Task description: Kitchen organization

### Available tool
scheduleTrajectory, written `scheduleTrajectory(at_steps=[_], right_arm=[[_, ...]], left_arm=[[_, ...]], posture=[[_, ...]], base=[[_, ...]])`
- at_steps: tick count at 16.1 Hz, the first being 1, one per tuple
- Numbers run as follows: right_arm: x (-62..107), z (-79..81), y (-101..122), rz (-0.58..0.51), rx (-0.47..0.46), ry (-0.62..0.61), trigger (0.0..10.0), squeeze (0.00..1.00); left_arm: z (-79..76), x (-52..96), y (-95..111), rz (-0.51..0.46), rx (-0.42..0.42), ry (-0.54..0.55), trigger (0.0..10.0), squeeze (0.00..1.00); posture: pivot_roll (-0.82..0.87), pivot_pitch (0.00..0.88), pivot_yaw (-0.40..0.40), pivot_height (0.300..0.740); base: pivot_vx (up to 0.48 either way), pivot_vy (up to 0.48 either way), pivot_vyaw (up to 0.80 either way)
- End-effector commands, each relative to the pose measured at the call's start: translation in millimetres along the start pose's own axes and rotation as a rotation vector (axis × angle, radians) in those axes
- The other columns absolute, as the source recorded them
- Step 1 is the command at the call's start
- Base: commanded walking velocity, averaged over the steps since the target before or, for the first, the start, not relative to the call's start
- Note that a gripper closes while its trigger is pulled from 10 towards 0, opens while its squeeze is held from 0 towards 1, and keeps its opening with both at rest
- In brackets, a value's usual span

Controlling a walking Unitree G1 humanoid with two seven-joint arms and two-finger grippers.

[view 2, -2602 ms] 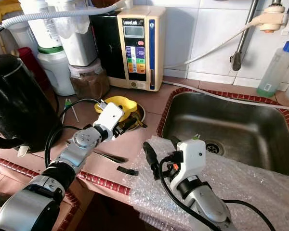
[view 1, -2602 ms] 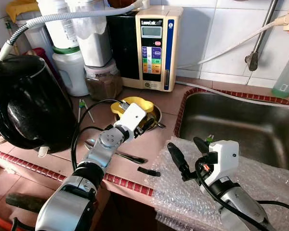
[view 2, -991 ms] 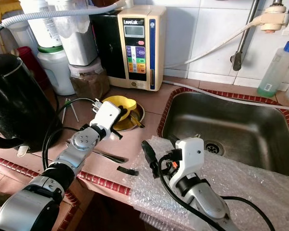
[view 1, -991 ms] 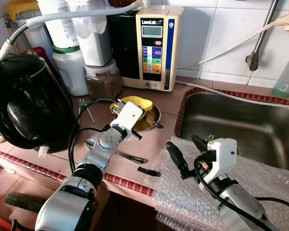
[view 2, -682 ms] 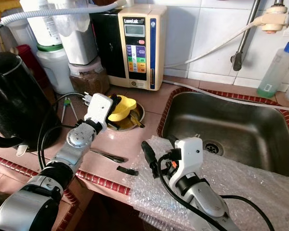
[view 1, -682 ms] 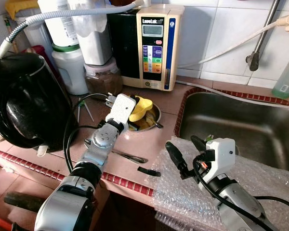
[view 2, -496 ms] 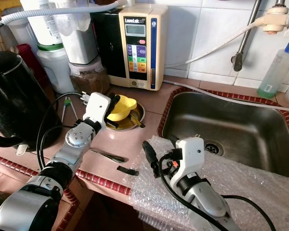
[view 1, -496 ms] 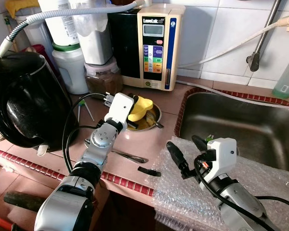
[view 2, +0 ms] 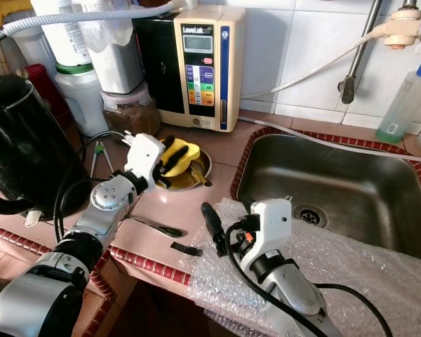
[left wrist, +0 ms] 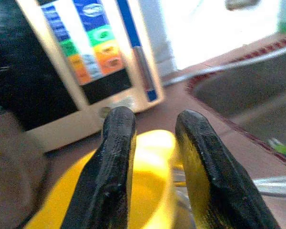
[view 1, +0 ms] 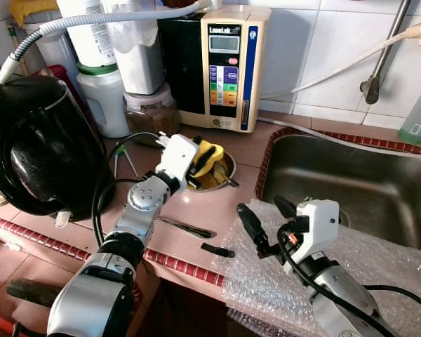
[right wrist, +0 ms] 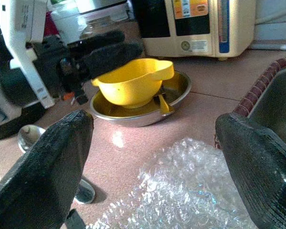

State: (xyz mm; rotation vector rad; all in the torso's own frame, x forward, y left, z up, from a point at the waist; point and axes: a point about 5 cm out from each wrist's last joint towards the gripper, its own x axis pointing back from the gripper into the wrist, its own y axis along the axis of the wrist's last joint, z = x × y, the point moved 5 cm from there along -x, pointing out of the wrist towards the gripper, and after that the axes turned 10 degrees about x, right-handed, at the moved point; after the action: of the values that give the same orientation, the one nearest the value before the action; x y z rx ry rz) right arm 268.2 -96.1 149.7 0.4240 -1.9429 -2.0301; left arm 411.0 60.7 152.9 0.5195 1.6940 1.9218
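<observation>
Countertop (view 1: 217, 203) by sink (view 1: 351, 175): my left gripper (right wrist: 102, 50) open just above yellow bowl (right wrist: 131, 81), resting tilted in steel dish (right wrist: 143, 112). Right gripper (view 1: 263, 221) wide open, empty, over bubble wrap (view 1: 386, 260). Risk: if gripped by thin rim, bowl slips, clatters down.

bowl (view 2: 177, 156) in dish (view 2: 196, 175) | sink (view 2: 337, 189) right | kettle (view 2: 21, 140) left

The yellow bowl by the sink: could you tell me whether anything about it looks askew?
Yes. The yellow bowl sits tilted inside the steel dish, its rim under the left gripper's open fingers. A small utensil leans under it.
</observation>
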Motion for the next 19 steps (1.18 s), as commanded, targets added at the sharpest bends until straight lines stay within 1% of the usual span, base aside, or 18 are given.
scheduleTrajectory(at_steps=[1, 2, 4, 5, 7, 10, 15, 16, 17, 18, 19], right_arm=[[-2.1, 3.1, -1, -0.005, -0.015, 0.012, 10.0, 0.0], [-2.1, 4.3, 0, -0.006, -0.012, 0.02, 10.0, 0.0], [-0.4, 4.1, 0, -0.003, -0.002, 0.012, 10.0, 0.0], [2.2, 2.7, 0, -0.004, -0.003, 0.001, 10.0, 0.0], [1.9, 4.5, -1, -0.004, -0.009, 0.002, 10.0, 0.0], [-1.2, 5.9, 1, -0.01, -0.012, 0.004, 10.0, 0.0], [1.6, 3.3, 2, -0.009, -0.018, -0.015, 10.0, 0.0], [2.0, 2.6, 3, -0.007, -0.014, -0.016, 10.0, 0.0], [1.8, 2.4, 3, -0.005, -0.009, -0.01, 10.0, 0.0], [1.7, 2.3, 3, -0.005, -0.008, -0.008, 10.0, 0.0], [1.5, 2.3, 3, -0.005, -0.007, -0.006, 10.0, 0.0]], left_arm=[[-1.5, 0.1, -1, 0.016, 0.001, -0.037, 10.0, 1.0], [-5.3, 0.9, -2, 0.015, 0.025, -0.071, 10.0, 1.0], [-9.2, 3.1, -5, 0.025, 0.039, -0.117, 10.0, 1.0], [-9.8, 4.3, -11, 0.064, -0.019, -0.128, 10.0, 1.0], [-9.6, 4.0, -14, 0.094, -0.064, -0.133, 10.0, 1.0], [-7.0, 2.9, -15, 0.113, -0.094, -0.117, 10.0, 1.0], [14.1, 5.9, -28, 0.199, -0.138, 0.023, 10.0, 1.0], [15.9, 5.9, -30, 0.221, -0.146, 0.039, 10.0, 1.0], [14.1, 7.8, -41, 0.294, -0.178, 0.025, 10.0, 1.0], [11.0, 7.9, -44, 0.308, -0.182, 0.005, 10.0, 0.74], [10.9, 8.4, -46, 0.325, -0.184, 0.005, 7.5, 0.0]], posture=[[-0.02, 0.0, 0.097, 0.74], [-0.03, 0.0, 0.103, 0.74], [-0.05, 0.0, 0.107, 0.74], [-0.05, 0.0, 0.111, 0.74], [-0.04, 0.0, 0.114, 0.74], [-0.04, 0.0, 0.118, 0.74], [-0.06, 0.0, 0.11, 0.74], [-0.06, 0.0, 0.104, 0.74], [-0.06, 0.0, 0.102, 0.74], [-0.06, 0.0, 0.1, 0.74], [-0.06, 0.0, 0.099, 0.74]], base=[[0.0, 0.0, 0.0], [0.0, 0.0, 0.0], [0.0, 0.0, 0.0], [0.0, 0.0, 0.0], [0.0, 0.0, 0.0], [0.0, 0.0, 0.0], [0.0, 0.0, 0.0], [0.0, 0.0, 0.0], [0.0, 0.0, 0.0], [0.0, 0.0, 0.0], [0.0, 0.0, 0.0]])
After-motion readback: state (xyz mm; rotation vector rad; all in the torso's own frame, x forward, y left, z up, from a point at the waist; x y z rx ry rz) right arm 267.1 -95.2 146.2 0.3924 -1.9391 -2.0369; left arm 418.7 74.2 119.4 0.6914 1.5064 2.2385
